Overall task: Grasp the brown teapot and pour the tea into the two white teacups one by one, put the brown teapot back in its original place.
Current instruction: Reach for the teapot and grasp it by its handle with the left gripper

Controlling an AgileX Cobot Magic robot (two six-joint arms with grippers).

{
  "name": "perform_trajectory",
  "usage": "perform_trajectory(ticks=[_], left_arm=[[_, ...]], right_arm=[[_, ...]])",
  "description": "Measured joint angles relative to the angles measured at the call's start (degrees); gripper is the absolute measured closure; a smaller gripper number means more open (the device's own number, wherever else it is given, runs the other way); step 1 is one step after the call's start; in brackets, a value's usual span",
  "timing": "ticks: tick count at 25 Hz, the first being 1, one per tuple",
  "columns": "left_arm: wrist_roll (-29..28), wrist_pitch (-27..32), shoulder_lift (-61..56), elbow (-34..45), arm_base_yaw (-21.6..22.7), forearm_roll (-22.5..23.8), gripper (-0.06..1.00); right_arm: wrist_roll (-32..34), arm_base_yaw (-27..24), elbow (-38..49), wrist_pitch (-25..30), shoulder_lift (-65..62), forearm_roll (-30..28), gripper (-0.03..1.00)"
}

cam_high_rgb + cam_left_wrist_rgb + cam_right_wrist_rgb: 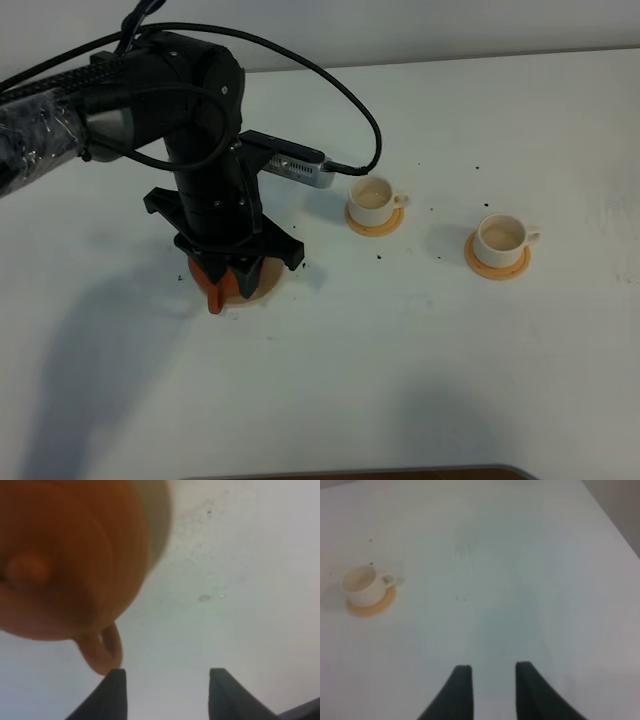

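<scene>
1. The teapot [65, 555] stands on the disc [262, 290] at the left of the bench [400, 380], under the left arm.
2. The left fingers [112, 695] are spread and empty. The handle [102, 652] lies just beside one tip, not between them.
3. The grasp is judged not yet made. The handle should be centred between the fingers before they are closed firmly.
4. The pot should be lifted level, so nothing is spilt before the nearer cup [372, 200] and then the other cup [499, 236] are reached.
5. The right fingers [460, 690] are held narrowly apart, empty.
</scene>
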Motion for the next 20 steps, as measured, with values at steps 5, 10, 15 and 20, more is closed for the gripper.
perform_trajectory(ticks=[5,10,15,20], left_arm=[[-0.07,0.0,0.0,0.06,1.52,-0.11,0.52],[0.0,0.0,-0.33,1.57,3.63,-0.41,0.53],[0.37,0.0,-2.25,4.21,3.7,-0.11,0.53],[-0.12,0.0,-1.64,4.21,3.7,0.24,0.53]], right_arm=[[0.0,0.0,0.0,0.0,0.0,0.0,0.73],[0.0,0.0,0.0,0.0,0.0,0.0,0.73],[0.0,0.0,0.0,0.0,0.0,0.0,0.73],[0.05,0.0,0.0,0.0,0.0,0.0,0.73]])
